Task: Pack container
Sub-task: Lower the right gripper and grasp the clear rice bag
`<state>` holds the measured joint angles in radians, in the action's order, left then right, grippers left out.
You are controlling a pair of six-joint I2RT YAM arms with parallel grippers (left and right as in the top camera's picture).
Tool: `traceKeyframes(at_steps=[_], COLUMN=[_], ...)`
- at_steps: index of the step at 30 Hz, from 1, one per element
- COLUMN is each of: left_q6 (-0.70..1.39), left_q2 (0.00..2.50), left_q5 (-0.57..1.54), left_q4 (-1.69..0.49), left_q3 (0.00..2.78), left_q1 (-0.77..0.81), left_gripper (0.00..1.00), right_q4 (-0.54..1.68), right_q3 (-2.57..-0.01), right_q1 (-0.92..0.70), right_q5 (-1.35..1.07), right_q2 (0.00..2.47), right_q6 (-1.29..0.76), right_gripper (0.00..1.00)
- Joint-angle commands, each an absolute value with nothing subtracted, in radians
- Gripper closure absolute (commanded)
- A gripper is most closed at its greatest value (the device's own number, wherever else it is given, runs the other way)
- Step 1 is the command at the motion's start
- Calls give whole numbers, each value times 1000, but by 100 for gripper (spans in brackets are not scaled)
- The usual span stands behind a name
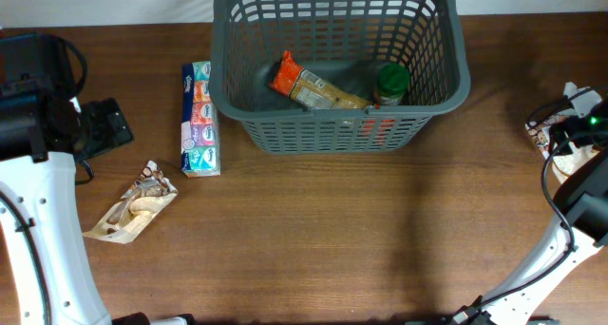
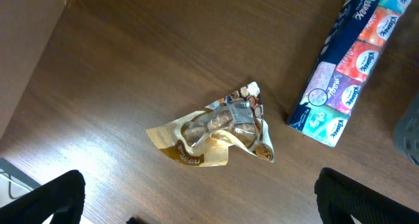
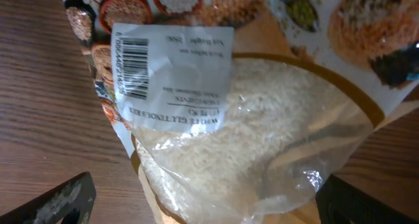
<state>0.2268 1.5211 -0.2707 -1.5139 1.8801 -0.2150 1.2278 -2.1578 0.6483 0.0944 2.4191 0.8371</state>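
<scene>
Grey lattice basket (image 1: 446,92) at the far middle of the table (image 1: 380,239), with an orange packet (image 1: 309,86) and a green-lidded jar (image 1: 390,82) already inside. Just left of it, apart from the wall, a tissue pack (image 1: 199,119). Nearer the front left, a crumpled snack bag (image 1: 133,209). Far right, at the table edge, a rice bag (image 3: 262,152).

Likely trouble: loose, soft film on the rice bag, so prone to sagging or sliding out of a pinch on one corner. Probably heavy enough to drag on the rim or knock the jar on the way in. Same thin-edge risk with the snack bag, lying flat and crinkled. Long carry to the basket from either side.

Pose: left gripper (image 2: 200,201) poised above the snack bag, pointing down, jaws wide apart, holding nothing. Likewise right gripper (image 3: 203,204), hanging close over the rice bag, jaws spread wide, nothing between them. Touching the film or not, cannot tell.
</scene>
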Motion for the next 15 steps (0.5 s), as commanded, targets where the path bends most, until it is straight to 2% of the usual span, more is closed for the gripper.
traceKeyframes(at_steps=[1,15], left_q6=[214,214], left_q2=[1513,1513], left_q5=[-289,-289], left_q4=[-1511,-1496], left_q3=[1879,1879], left_q1=[-219,-219], left_gripper=[1,0], right_q4=[1227,1206], right_q3=[-2158,-2147], right_q1=[673,683], right_q5=[45,45], right_q2=[2447,2486], right_q6=[830,830], right_gripper=[1,1])
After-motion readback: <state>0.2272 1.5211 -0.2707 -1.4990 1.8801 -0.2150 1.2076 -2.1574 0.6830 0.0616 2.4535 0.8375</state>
